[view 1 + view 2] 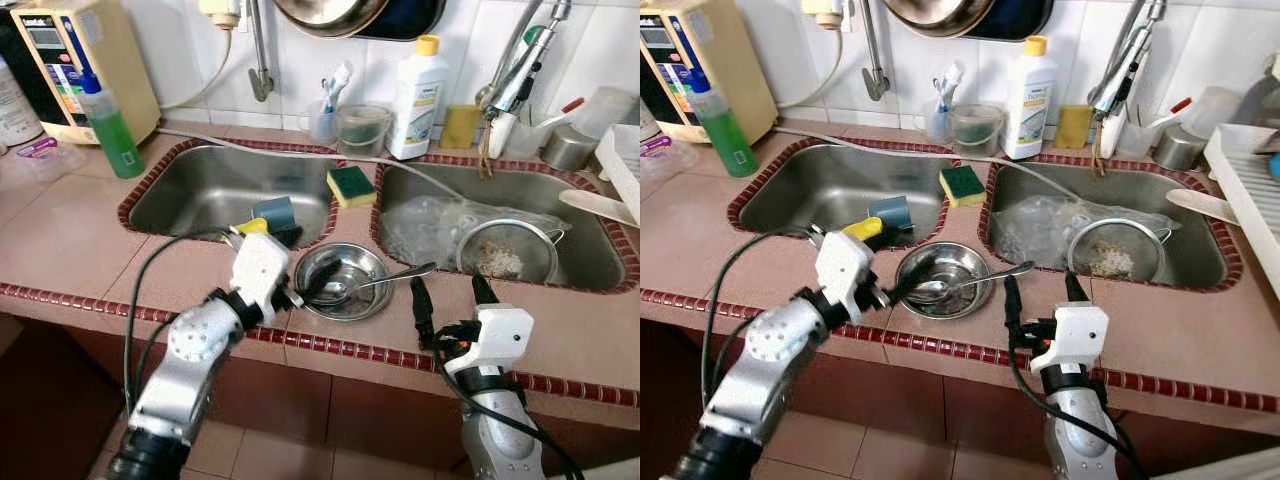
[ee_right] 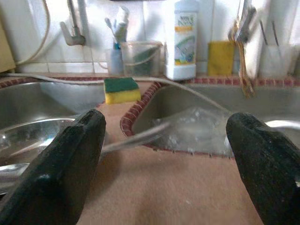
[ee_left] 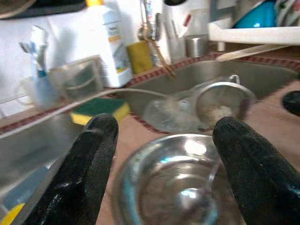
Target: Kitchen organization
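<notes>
A shallow steel bowl (image 1: 350, 295) sits on the tiled counter between the two sinks, with a metal spoon (image 1: 388, 279) lying in it, handle pointing right. My left gripper (image 1: 305, 258) is open at the bowl's left rim, one finger (image 1: 322, 280) reaching over into the bowl. In the left wrist view the bowl (image 3: 168, 187) lies between the spread fingers (image 3: 89, 159). My right gripper (image 1: 447, 283) hovers open over the counter just right of the bowl, close to the spoon handle's tip; its fingers (image 2: 70, 154) hold nothing.
A green-yellow sponge (image 1: 351, 186) lies on the divider between the sinks. The right sink holds a mesh strainer (image 1: 505, 250) and clear plastic (image 1: 430, 222); the left sink holds a blue cup and a yellow object (image 1: 272, 213). A green bottle (image 1: 112, 125), white bottle (image 1: 417, 98) and dish rack (image 1: 625, 165) line the back.
</notes>
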